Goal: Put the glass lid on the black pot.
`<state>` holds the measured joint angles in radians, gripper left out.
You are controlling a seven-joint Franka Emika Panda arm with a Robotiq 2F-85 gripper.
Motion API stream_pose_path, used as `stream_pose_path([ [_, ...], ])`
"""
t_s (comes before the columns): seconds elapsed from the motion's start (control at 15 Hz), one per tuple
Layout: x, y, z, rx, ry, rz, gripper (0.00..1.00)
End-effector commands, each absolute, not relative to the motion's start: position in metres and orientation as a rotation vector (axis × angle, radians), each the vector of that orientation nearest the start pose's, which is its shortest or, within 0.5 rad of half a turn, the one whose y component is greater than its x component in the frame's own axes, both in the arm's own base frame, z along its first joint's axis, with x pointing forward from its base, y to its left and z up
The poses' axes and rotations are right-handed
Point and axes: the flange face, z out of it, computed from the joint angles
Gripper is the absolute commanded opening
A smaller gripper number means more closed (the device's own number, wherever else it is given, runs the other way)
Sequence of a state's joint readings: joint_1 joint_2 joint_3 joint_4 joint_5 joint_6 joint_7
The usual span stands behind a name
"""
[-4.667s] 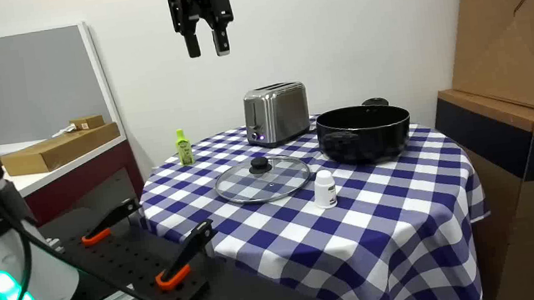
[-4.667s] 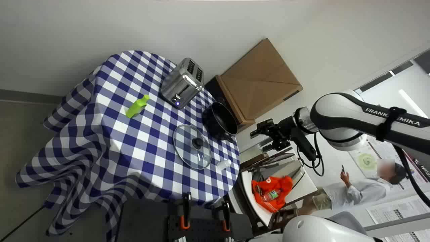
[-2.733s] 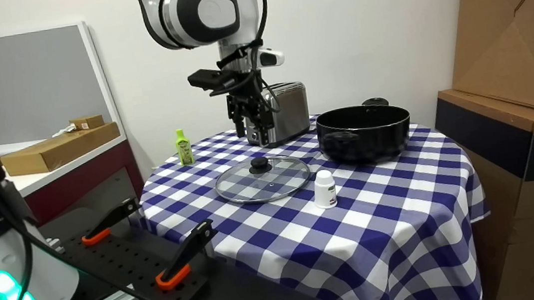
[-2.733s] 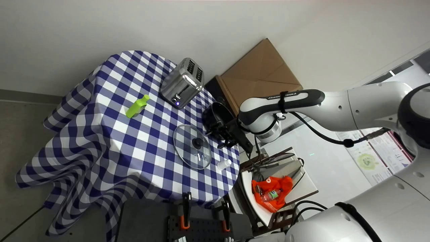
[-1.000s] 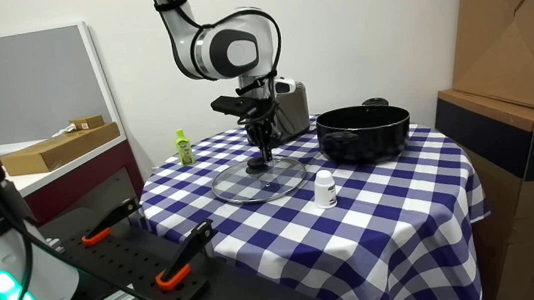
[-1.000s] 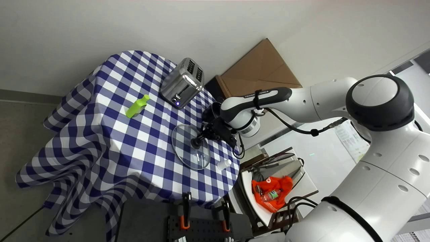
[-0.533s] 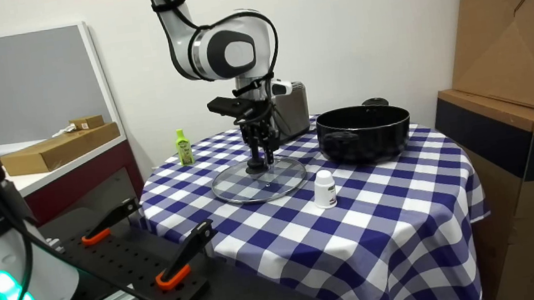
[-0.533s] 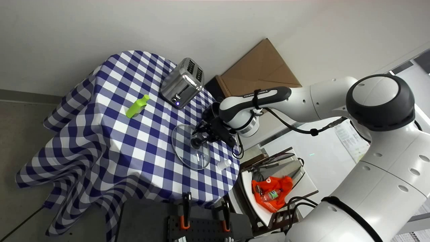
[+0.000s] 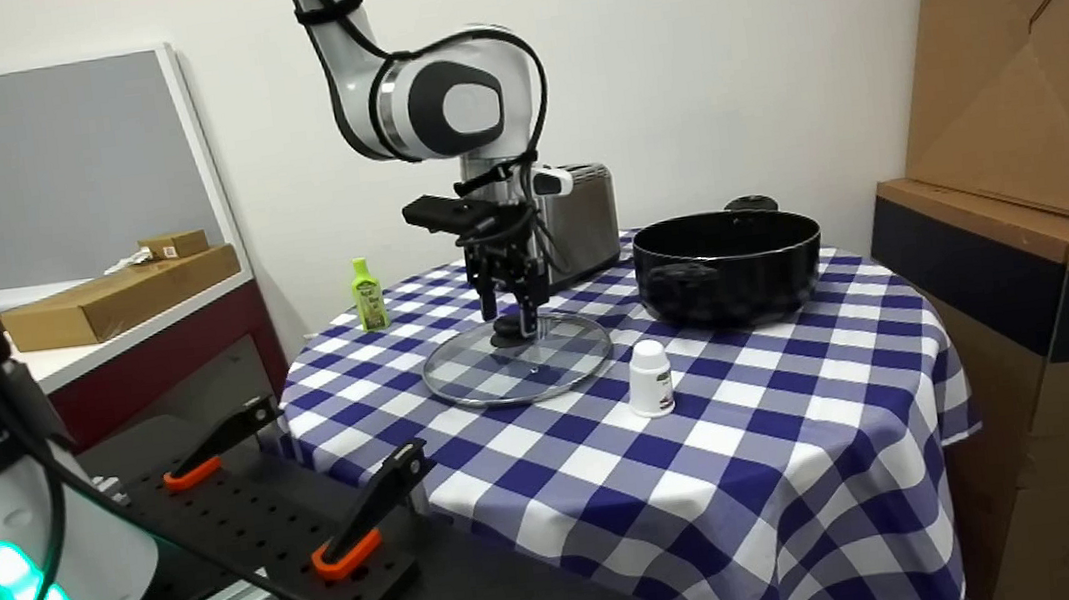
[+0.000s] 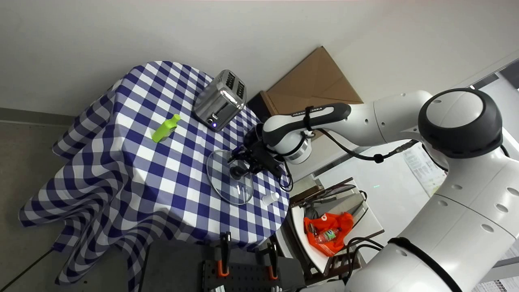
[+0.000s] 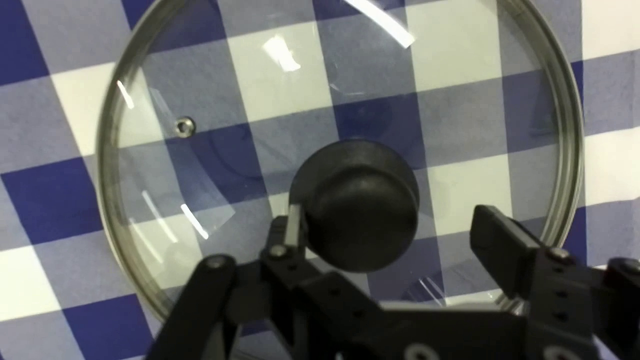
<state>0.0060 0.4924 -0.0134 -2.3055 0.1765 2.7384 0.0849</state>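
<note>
Lying round glass lid: see-through, metal-rimmed, flat on checkered, cloth-covered bench.
Black claw: wide, the lid's dark round knob seen between its fingers.
Round black pot: low, near the lid.

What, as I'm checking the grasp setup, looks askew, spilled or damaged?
The end effector looks off-centre: in the wrist view, one finger is right beside the knob of the glass lid, the other well clear. No spill or damage shows.
</note>
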Motion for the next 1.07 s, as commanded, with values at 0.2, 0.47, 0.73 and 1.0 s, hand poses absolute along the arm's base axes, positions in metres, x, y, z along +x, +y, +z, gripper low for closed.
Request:
stream_pose_path([
  [0.2,0.506,-0.013,0.135,-3.11,0.394,0.17,0.29],
  [0.47,0.504,-0.008,0.144,-3.116,0.371,0.191,0.25],
  [0.73,0.51,-0.004,0.181,-3.094,0.354,0.199,0.25],
  [1.0,0.524,-0.016,0.248,-3.09,0.378,0.141,0.25],
])
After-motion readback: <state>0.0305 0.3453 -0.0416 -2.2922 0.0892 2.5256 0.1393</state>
